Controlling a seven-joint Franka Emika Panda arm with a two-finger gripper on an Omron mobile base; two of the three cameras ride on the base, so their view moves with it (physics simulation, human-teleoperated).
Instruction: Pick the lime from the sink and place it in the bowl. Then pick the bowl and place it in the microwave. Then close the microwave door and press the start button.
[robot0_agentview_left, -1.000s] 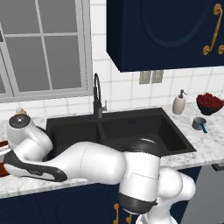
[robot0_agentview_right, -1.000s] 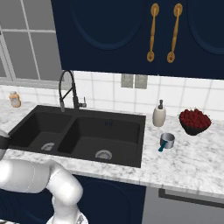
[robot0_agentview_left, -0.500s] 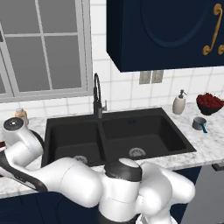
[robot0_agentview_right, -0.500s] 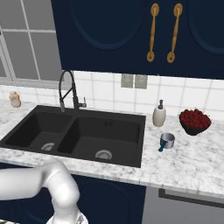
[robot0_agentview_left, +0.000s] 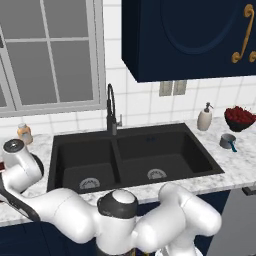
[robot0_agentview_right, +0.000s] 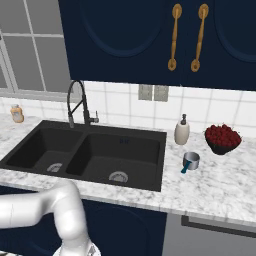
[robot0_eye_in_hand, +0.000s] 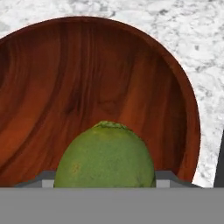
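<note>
Since half a second ago, the white arm (robot0_agentview_left: 75, 220) has swung lower and further to the left in the left base view, its elbow now sitting below the sink front while the wrist end reaches out over the marble counter (robot0_agentview_left: 45, 145) at the left edge. From this side the black double-basin sink (robot0_agentview_left: 130, 157) lies with both silver drains showing, the tall black faucet (robot0_agentview_left: 111, 110) standing behind the divider; a soap dispenser (robot0_agentview_left: 204, 118), a small metal cup (robot0_agentview_left: 228, 141) and a dark bowl of red fruit (robot0_agentview_left: 240, 118) stand on the counter to the right. From the right base view, the arm crosses the lower left corner, well in front of the sink (robot0_agentview_right: 90, 150), and the same dispenser (robot0_agentview_right: 182, 132), cup (robot0_agentview_right: 190, 161) and fruit bowl (robot0_agentview_right: 222, 140) sit right of the basin. Looking along the hand, the lime (robot0_eye_in_hand: 105, 155) sits at the bottom centre, between the grey finger parts on either side of it, so the gripper (robot0_eye_in_hand: 105, 183) appears closed on it, though the contact itself is cut off by the frame edge. Directly beyond the lime is the reddish-brown wooden bowl (robot0_eye_in_hand: 65, 78), resting on the marble counter, with the lime held above its interior.
</note>
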